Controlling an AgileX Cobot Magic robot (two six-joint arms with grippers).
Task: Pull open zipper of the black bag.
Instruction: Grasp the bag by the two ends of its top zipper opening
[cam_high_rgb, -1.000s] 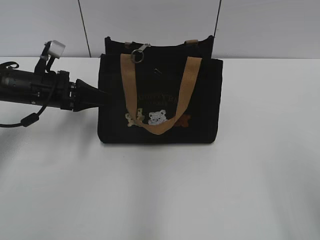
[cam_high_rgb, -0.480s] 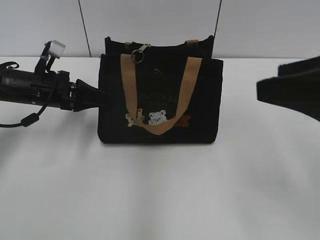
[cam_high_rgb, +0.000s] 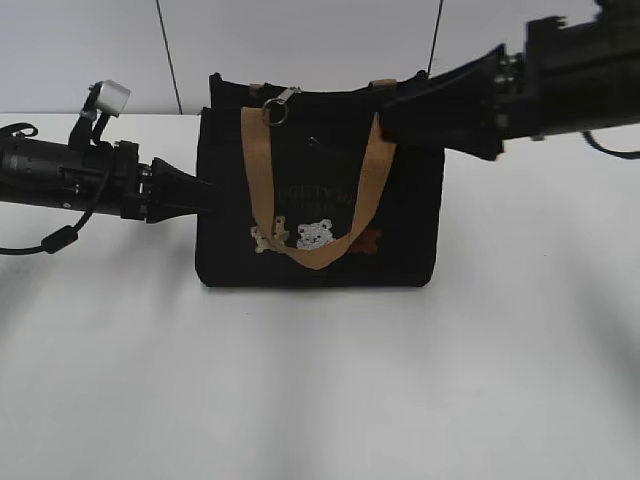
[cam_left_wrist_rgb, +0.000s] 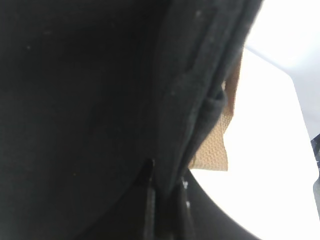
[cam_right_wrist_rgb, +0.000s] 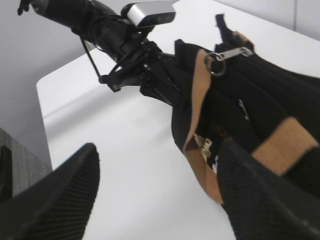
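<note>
The zipper (cam_high_rgb: 300, 93) runs along the top edge of the black bag (cam_high_rgb: 318, 200), its small silver pull and ring (cam_high_rgb: 277, 107) lying at the bag's left end, just above where the tan handle strap (cam_high_rgb: 262, 170) meets the front panel; in the right wrist view the same pull (cam_right_wrist_rgb: 227, 53) hangs free and untouched. The bag stands upright toward the far edge of the white table (cam_high_rgb: 320, 390), roughly midway between the table's left and right edges. The left gripper (cam_high_rgb: 197, 197) presses into the bag's left side with its fingers drawn together, and the left wrist view suggests they pinch a fold of the black fabric, though that view is too dark and close to be sure. The right gripper (cam_high_rgb: 400, 112) sits at the bag's upper right corner with its fingers (cam_right_wrist_rgb: 60, 185) spread wide and holding nothing. The step in hand looks like reaching for the pull, so the right gripper should travel along the top edge toward the left end, come down over the metal tab rather than the strap, close firmly on it, then draw it along the zip line while the left gripper braces the bag against sliding or tipping.
</note>
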